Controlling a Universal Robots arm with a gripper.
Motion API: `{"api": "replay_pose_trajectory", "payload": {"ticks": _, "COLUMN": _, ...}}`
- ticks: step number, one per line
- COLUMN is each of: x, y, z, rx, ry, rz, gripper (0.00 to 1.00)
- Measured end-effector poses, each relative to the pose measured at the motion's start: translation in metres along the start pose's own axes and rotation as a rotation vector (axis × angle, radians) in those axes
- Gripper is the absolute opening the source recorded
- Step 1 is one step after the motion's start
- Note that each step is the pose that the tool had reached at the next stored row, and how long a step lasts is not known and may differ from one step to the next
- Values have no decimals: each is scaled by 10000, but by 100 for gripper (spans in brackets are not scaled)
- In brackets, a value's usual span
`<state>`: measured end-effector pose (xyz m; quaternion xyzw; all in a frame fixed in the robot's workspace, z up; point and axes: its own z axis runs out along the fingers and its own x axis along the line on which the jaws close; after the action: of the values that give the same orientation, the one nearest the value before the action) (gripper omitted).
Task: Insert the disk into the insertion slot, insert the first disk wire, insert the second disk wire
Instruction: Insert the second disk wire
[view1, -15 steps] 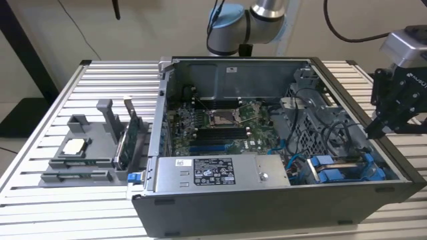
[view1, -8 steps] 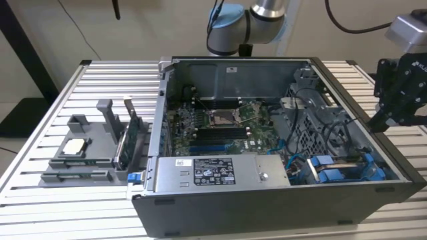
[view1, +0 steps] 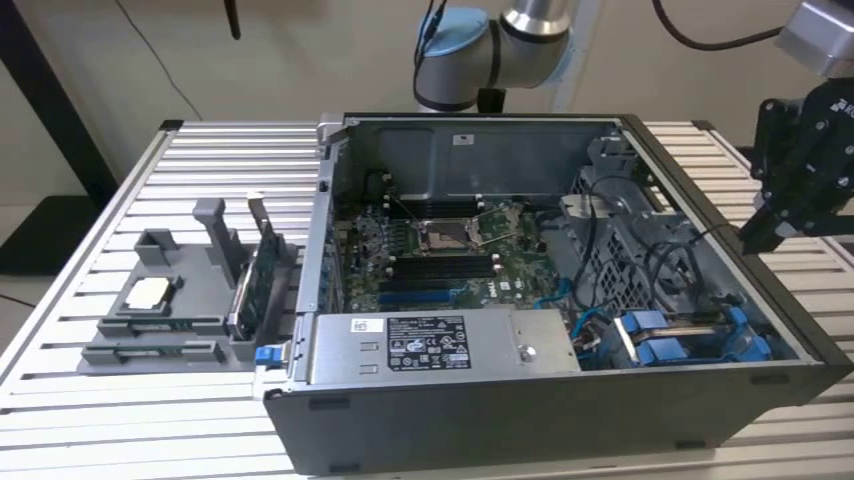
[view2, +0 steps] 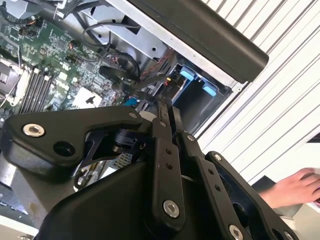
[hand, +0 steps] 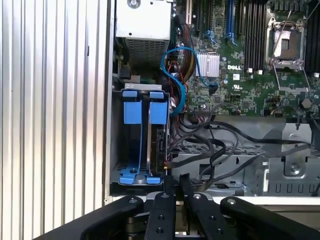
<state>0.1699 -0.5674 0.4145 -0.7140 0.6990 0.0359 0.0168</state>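
The insertion slot (view1: 694, 338) is the grey bay with blue fittings at the near corner of the open computer case, on the exterior view's right. In the first wrist view the slot (hand: 131, 145) has two blue carrier tabs, and the disk (hand: 161, 145) stands edge-on inside it, dark and narrow. Loose black wires (hand: 220, 145) lie just beside the bay, and one small connector rests at the disk's edge. My gripper (view1: 771, 235) hangs above the case's wall on the exterior view's right, clear of the bay. Its fingers (hand: 170, 182) are close together, nearly shut, with a narrow gap between them. The gripper (view2: 165, 106) points toward the bay.
A grey power-supply box (view1: 427, 340) sits beside the bay, with the motherboard (view1: 441, 250) behind it. A blue cable (hand: 177, 75) loops near the bay. A grey parts holder (view1: 174, 300) stands on the slatted table at the exterior view's left. A person's hand (view2: 295, 187) rests nearby.
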Motion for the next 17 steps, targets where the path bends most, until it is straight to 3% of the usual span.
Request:
{"api": "replay_pose_trajectory", "payload": {"ticks": 5, "x": 0, "y": 50, "z": 0, "rx": 0, "ry": 0, "rz": 0, "gripper": 16}}
{"api": "replay_pose_trajectory", "payload": {"ticks": 17, "x": -1, "y": 66, "z": 5, "rx": 0, "ry": 1, "rz": 0, "gripper": 16}}
